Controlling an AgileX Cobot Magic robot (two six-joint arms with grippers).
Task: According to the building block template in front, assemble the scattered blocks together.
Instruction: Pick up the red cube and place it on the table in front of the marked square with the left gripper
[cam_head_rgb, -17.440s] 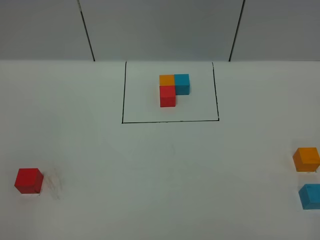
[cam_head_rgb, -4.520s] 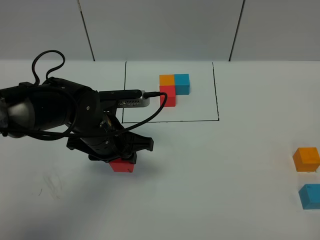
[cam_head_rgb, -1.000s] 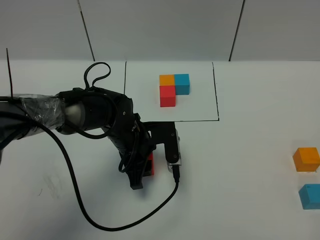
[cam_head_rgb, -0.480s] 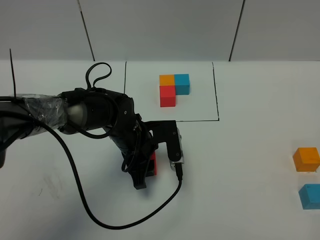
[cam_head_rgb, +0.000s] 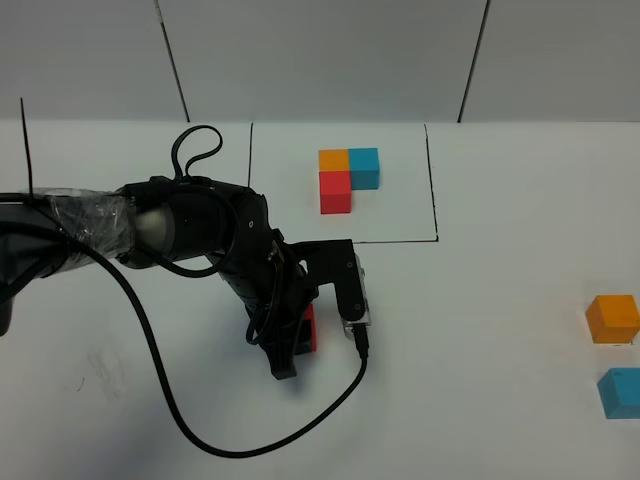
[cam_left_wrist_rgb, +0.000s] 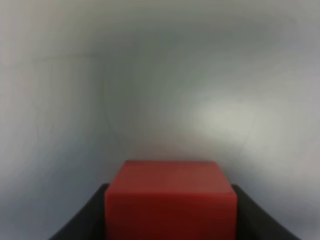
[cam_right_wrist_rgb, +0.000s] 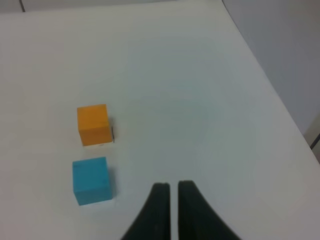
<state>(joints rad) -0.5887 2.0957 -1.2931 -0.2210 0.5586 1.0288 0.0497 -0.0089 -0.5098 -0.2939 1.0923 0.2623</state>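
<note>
Gripping small matte red cube in left hand near black-framed cube template; right hand clenched empty; orange cube and blue cube unplaced.

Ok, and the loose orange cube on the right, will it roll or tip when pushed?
Likely it slides, not rolls: the orange cube has flat faces and rests flat on the table. As wide as tall, so tipping seems unlikely. Its matte surface suggests fair grip.

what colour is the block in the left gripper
Red. The block shows best in the left wrist view, close up between the fingers.
</note>
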